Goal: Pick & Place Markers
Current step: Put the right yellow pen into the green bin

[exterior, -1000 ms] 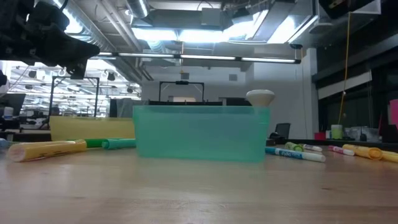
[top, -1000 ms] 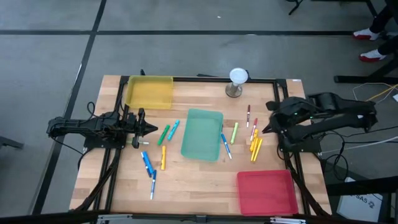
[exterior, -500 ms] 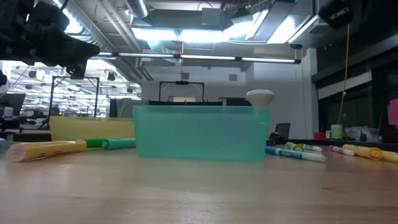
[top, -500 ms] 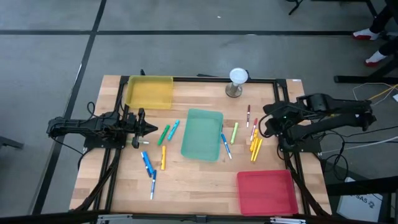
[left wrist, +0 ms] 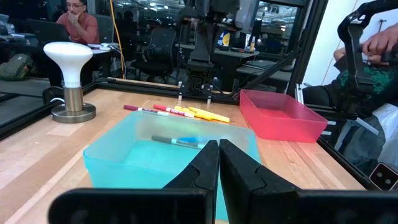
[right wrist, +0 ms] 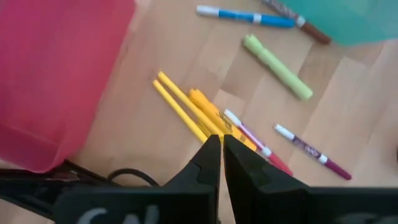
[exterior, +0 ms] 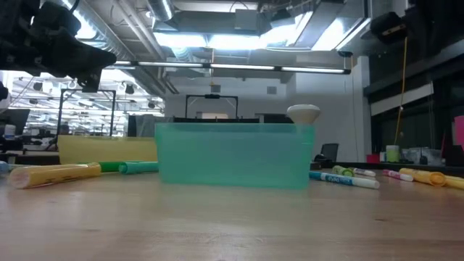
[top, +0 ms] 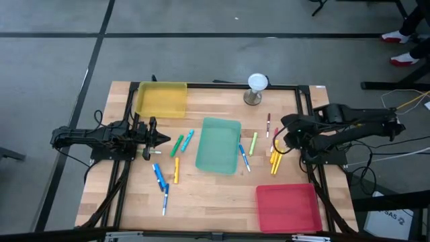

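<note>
1. A wooden table [top: 208,202] framed in black rails is sitting on a grey floor, w/ an open workshop under ceiling lights stretching behind it in the low view.
2. Markers are lying flat in two groups either side of the teal tray [top: 218,144] at centre.
3. Right group: yellow and orange markers [top: 275,160] are bunching just beside each other, long axes running roughly front-to-back; a light green marker [top: 253,143] and a blue marker [top: 244,158] are lying nearer the tray, the blue one just beside its edge; a thin dark purple marker [top: 268,125] is lying apart, toward the back.
4. Left group: a green marker [top: 177,146] and a teal marker [top: 187,140] are slanting side by side; an orange marker [top: 177,170] and blue markers [top: 159,179] are lying nearer the front.
5. Right gripper [top: 285,136] is hanging over the yellow/orange bunch, fingers together, holding nothing.
6. Left gripper [top: 163,139] is waiting at the left edge, pointing at the tray, fingers pressed together, empty.
7. Yellow tray [top: 161,99] is sitting back left, red tray [top: 287,207] front right, a white-capped stand [top: 256,89] at the back.
8. In the left wrist view, the teal tray's wall is leaving most of the far markers in plain view.
</note>
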